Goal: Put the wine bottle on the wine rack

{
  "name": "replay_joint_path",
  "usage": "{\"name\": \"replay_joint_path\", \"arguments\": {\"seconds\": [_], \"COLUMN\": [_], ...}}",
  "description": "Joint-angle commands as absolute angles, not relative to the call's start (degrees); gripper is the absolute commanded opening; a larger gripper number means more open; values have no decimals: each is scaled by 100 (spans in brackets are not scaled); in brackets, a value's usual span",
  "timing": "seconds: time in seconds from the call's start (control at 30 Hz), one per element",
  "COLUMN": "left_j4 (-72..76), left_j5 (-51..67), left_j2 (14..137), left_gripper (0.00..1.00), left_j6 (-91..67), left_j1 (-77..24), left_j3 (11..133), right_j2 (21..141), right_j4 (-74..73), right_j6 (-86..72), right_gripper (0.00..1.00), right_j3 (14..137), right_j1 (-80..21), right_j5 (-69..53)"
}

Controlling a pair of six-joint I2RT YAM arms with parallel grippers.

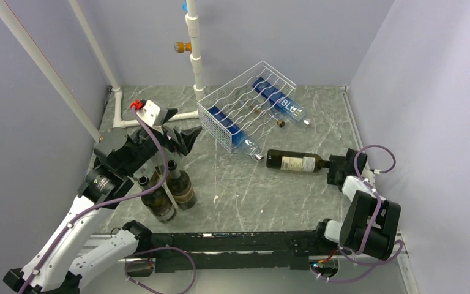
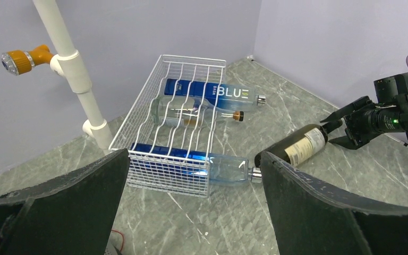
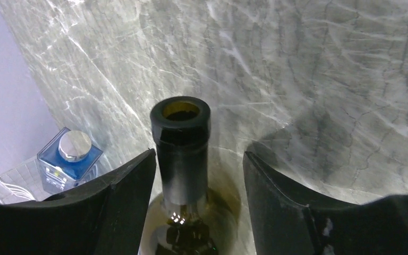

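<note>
Right gripper (image 3: 199, 156) astride the neck of the wine bottle (image 1: 294, 163), jaws parted
The bottle lies on the table (image 1: 232, 202) near the wine rack (image 1: 235, 98) (left gripper (image 2: 194, 156) wide, idle); close squarely on the neck before lifting toward a free cradle.

Dark wine bottle (image 1: 294, 163) lying sideways, uncorked, near white wire wine rack (image 1: 215, 127)
</note>
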State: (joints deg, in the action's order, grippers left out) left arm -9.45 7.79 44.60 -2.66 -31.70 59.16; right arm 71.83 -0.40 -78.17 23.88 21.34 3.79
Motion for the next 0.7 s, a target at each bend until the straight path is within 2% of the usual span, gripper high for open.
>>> {"name": "replay_joint_path", "arguments": {"seconds": [0.0,0.2,0.4,0.5,0.63,0.67], "left_j4": [-801,-775,-812,-817,-817,-822], "left_j5": [948,1005,1053,1034,978,940], "left_j2": [4409,4403,4437,4439,4459,4473], "left_gripper": [99,99,99,99,99,99], "left_j6": [-375,-417,-415,-404,-359,-334], "left_j1": [-3196,-3199,-3199,-3197,-3197,-3195], "left_j3": [6117,6113,6144,6152,6129,6121], "right_j2": [7257,7201,7263,7191,7222,7236], "right_j4": [-617,-654,-767,-855,-914,-970], "right_j6": [-7452,-7024,-6761,-6615,-6186,-6047], "right_gripper": [67,76,79,84,99,100], "right_j3": [2098,2298,2526,2658,2894,2971], "right_j1": [2148,2151,2152,2153,2149,2151], "right_j5": [463,332,83,119,113,99]}}
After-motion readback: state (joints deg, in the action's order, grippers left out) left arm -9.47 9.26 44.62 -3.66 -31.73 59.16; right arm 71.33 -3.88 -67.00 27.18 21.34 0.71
